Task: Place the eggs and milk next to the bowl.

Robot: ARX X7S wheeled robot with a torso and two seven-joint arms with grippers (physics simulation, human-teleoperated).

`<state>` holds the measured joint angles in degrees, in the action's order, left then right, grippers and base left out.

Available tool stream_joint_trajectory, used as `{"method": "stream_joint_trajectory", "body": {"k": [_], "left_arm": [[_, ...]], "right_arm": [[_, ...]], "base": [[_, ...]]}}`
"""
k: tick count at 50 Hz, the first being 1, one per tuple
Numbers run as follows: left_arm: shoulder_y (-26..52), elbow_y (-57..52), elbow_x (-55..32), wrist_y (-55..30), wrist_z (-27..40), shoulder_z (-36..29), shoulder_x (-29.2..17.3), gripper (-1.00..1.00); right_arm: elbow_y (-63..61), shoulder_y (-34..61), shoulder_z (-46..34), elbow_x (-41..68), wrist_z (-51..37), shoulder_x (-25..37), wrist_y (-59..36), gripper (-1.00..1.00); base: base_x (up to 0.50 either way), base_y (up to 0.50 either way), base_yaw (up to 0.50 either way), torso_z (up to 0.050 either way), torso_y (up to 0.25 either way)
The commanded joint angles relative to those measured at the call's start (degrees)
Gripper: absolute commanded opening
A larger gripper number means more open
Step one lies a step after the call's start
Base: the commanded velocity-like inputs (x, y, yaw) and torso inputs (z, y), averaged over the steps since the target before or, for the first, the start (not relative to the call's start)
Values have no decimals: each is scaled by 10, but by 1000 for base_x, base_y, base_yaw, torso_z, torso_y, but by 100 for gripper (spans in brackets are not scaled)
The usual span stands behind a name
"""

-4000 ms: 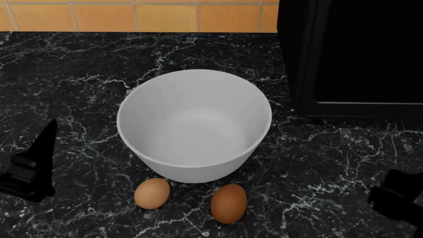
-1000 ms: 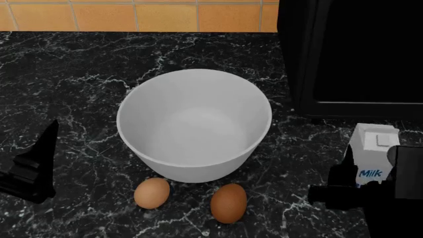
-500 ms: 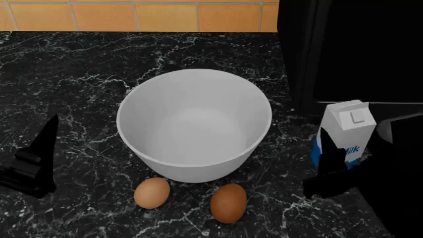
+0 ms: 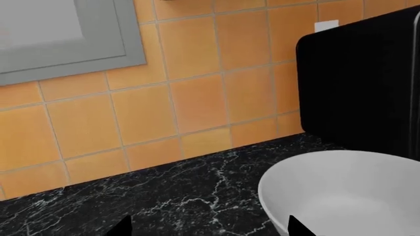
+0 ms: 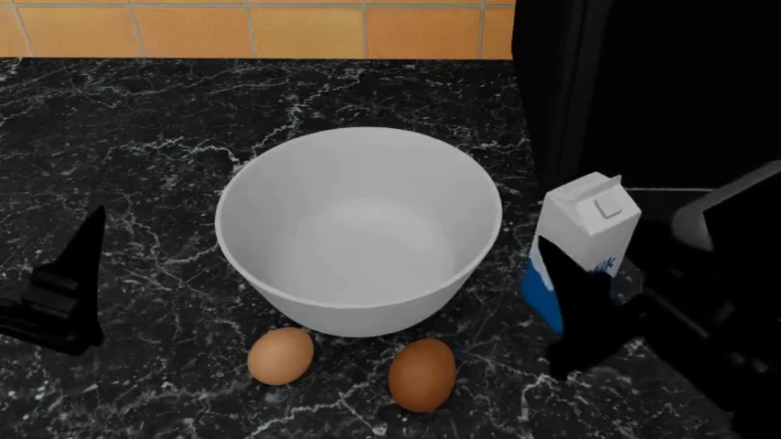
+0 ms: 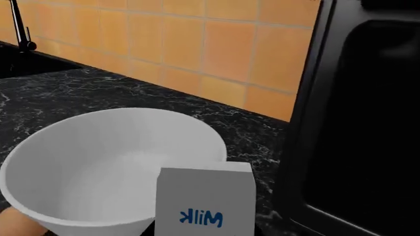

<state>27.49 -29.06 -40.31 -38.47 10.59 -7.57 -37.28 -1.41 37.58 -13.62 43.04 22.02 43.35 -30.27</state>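
Holding the milk (image 5: 584,240) in my right gripper (image 5: 610,306) — clamped on the carton, upright, just right of the bowl (image 5: 358,229); whether it touches the counter (image 5: 146,137) I can't tell. Both eggs sit near-side of the bowl: tan egg (image 5: 281,356) left, brown egg (image 5: 422,374) right. My left gripper (image 5: 61,293) hangs well left — grasp state unclear. A black appliance (image 5: 659,91) stands far right.

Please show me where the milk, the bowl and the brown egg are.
milk (image 5: 586,227): head view, white front face.
bowl (image 5: 360,229): head view, inner wall.
brown egg (image 5: 422,374): head view, middle of the shell.
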Motion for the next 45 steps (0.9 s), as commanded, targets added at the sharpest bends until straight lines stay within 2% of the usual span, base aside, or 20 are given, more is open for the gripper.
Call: {"method": "stream_joint_trajectory", "body": {"k": [1,45], "left_arm": [[-1,2,2,2,1,-2,0,100],[-3,7,4,7,1,-6,-4,100]], "right_arm": [[3,19,-3,-9,49,0,22,-100],[57,19,-27,-24,73,-35,50,-100]], "base": [[0,0,0,0,0],[0,0,0,0,1]]}}
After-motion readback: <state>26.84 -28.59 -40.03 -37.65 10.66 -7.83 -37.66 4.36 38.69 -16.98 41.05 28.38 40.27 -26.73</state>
